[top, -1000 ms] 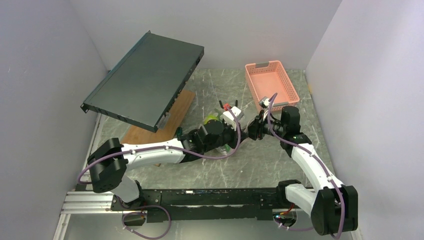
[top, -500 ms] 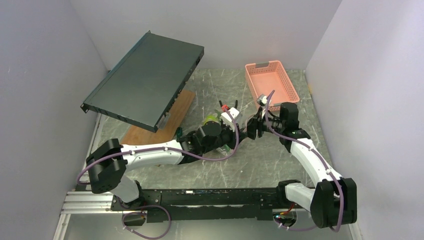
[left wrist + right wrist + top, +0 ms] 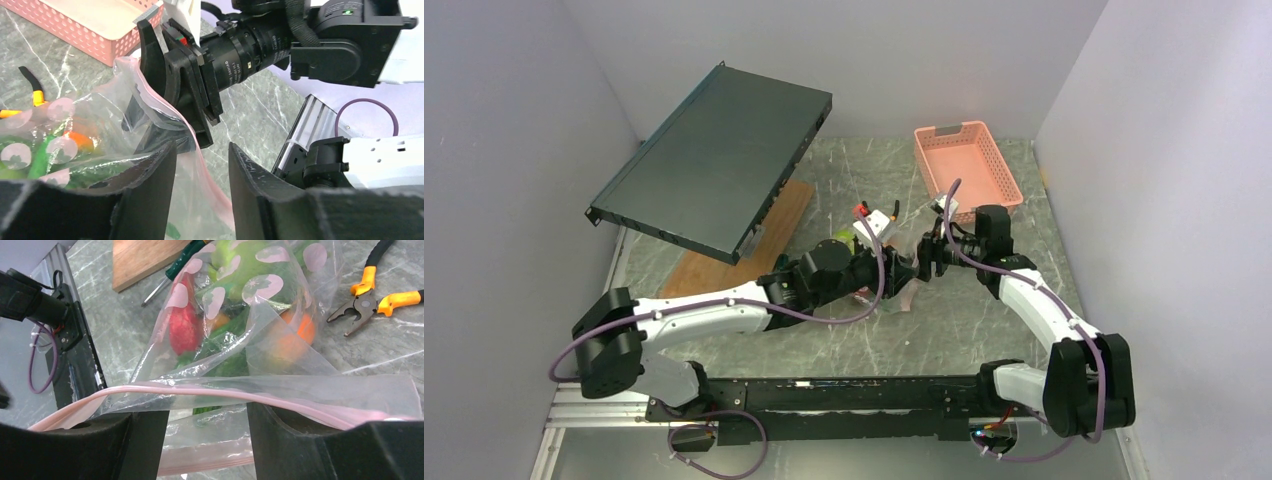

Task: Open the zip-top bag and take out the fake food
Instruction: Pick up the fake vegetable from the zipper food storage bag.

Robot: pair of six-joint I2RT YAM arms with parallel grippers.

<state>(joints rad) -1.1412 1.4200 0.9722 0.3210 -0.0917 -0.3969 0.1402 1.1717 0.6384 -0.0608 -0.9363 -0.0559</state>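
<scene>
The zip-top bag (image 3: 280, 385) lies crumpled on the table between both grippers, with the fake food inside: a green apple (image 3: 240, 265), a red piece (image 3: 184, 325), an orange mango (image 3: 300, 327) and a green cucumber (image 3: 220, 345). My right gripper (image 3: 205, 415) is open at the bag's mouth. One pink zip strip (image 3: 200, 390) drapes over its fingers and the other lies low between them. My left gripper (image 3: 202, 150) faces it, open, with the pink strip (image 3: 207, 165) hanging loose between its fingers. In the top view the left gripper (image 3: 902, 272) and right gripper (image 3: 921, 258) almost meet.
Orange-handled pliers (image 3: 370, 300) lie just beyond the bag, and a screwdriver (image 3: 165, 282) lies by the wooden board (image 3: 734, 240). A pink basket (image 3: 929, 170) stands at the back right. A dark flat rack unit (image 3: 714, 160) leans over the back left.
My left gripper was shut and has opened, and its arm has risen a little. My right gripper has opened wider.
</scene>
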